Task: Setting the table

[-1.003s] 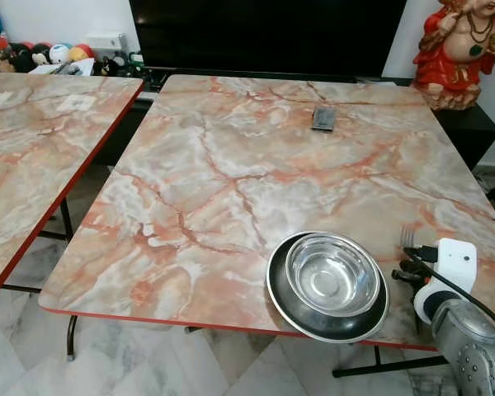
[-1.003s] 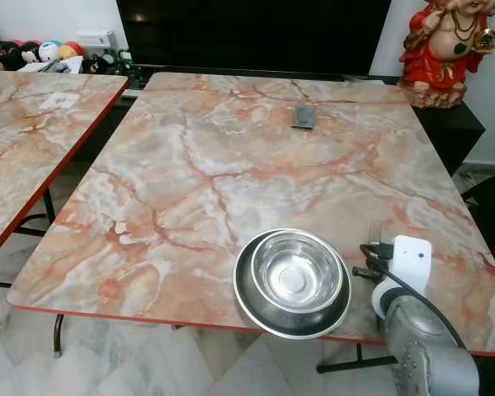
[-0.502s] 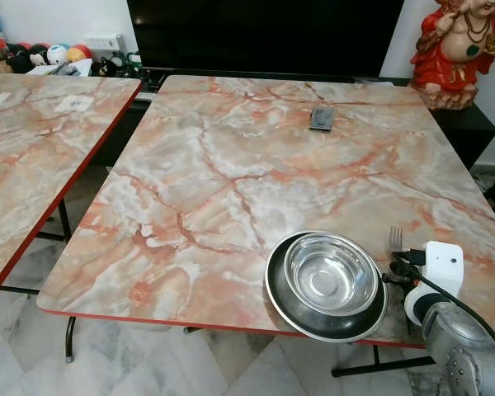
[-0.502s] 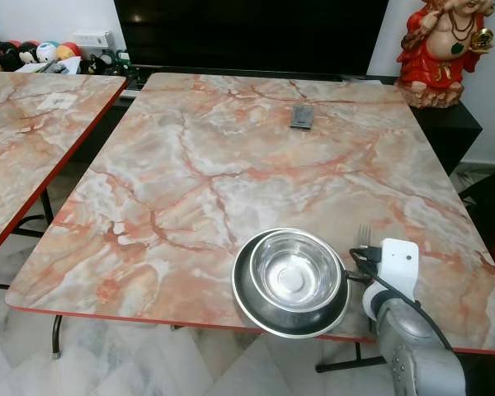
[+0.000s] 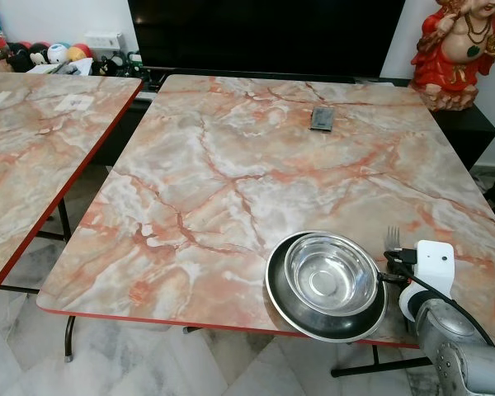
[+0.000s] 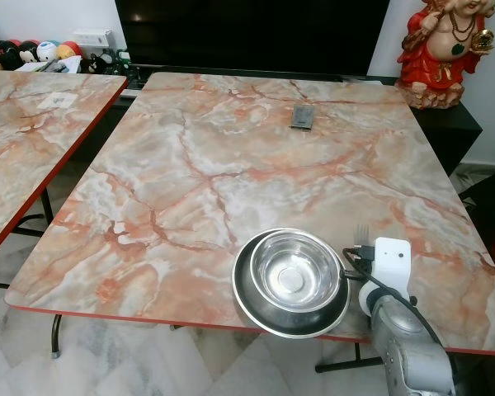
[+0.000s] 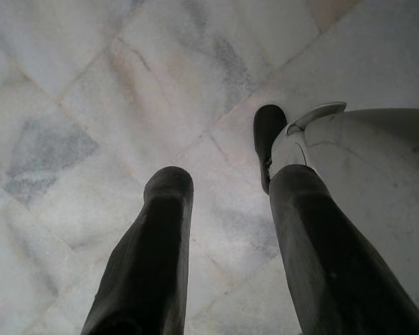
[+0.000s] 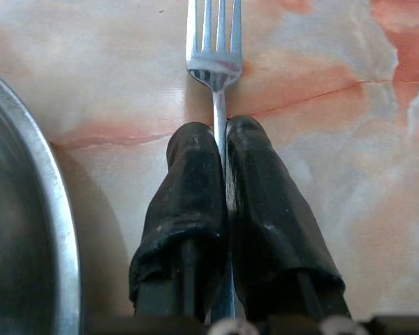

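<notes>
Left gripper [image 7: 223,244]: idle, fingers apart over the floor. Centre: steel bowl [image 5: 331,273] nested in plate [image 5: 280,293] near the table [image 5: 231,165] front edge. Right gripper [image 8: 220,209]: fingers clamped on the fork [image 8: 214,42], low beside the plate; release apparently remains.

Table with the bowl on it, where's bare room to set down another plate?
Most of the table is bare: the stretch from the plate and bowl back to the small dark remote, and the whole left half. It is crowded at the near right edge, where the right end effector holds the fork beside the plate.
</notes>
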